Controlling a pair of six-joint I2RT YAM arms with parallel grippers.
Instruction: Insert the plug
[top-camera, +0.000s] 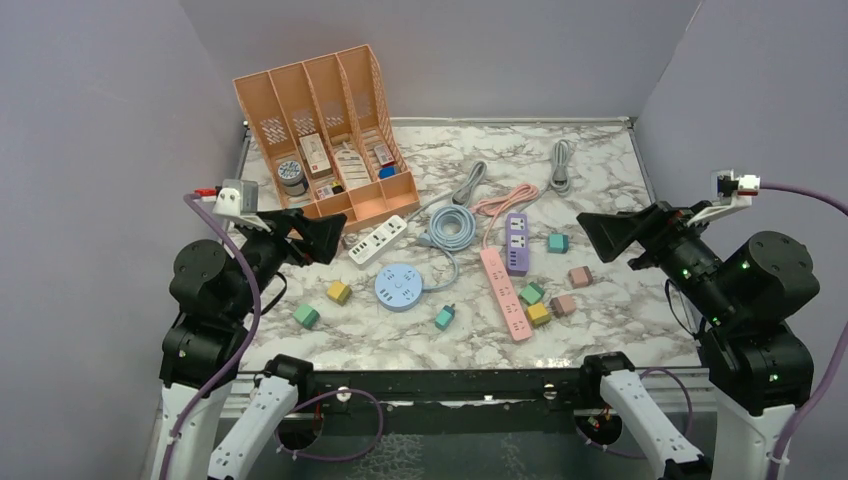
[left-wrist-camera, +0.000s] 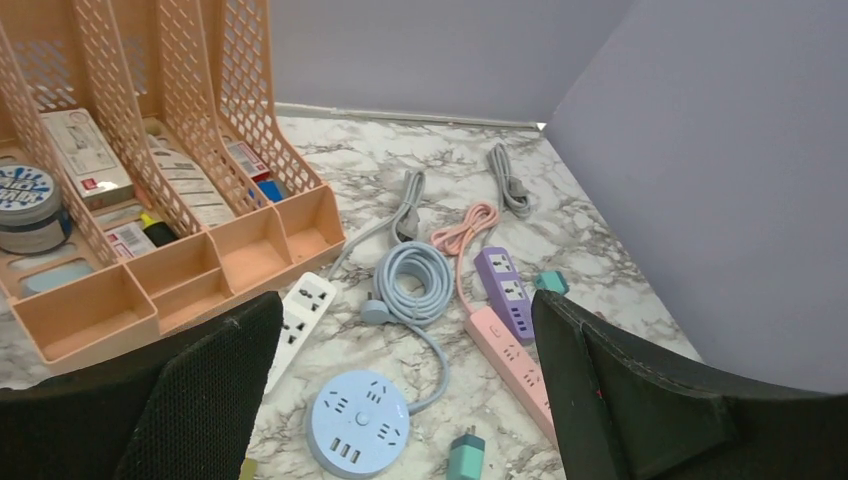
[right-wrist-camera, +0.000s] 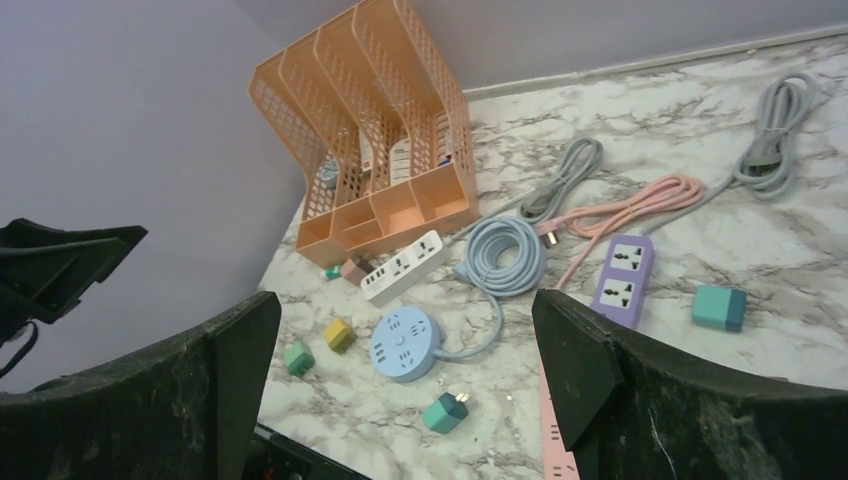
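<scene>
- On the marble table (top-camera: 600, 160), reading the overhead view with the far wall as 12 o'clock: a round blue power strip (top-camera: 402, 287) lies flat near the centre. Its cable runs to a grey-blue coil (top-camera: 452, 228) at its 1 o'clock.
- Teal plug (top-camera: 444, 317): lies on the table near the round blue power strip, at its 4 o'clock and apart from it. Its metal prongs show in the right wrist view. It sits in no socket and neither gripper touches it.
- Pink power strip (top-camera: 505, 293): lies lengthways at the plug's 2 o'clock. A purple power strip (top-camera: 516, 243) lies just beside its far end.
- White power strip (top-camera: 378, 240): at 11 o'clock of the round blue power strip, near the front of the orange file organiser (top-camera: 320, 130).
- Yellow cube (top-camera: 339, 292) and green cube (top-camera: 306, 316): loose on the table at 9 o'clock of the round blue power strip.
- Left gripper (top-camera: 325, 237): held clear of the table at its 9 o'clock side, jaws wide apart, nothing between them.
- Right gripper (top-camera: 597, 237): held clear at the 3 o'clock side, jaws wide apart, nothing between them.
</scene>
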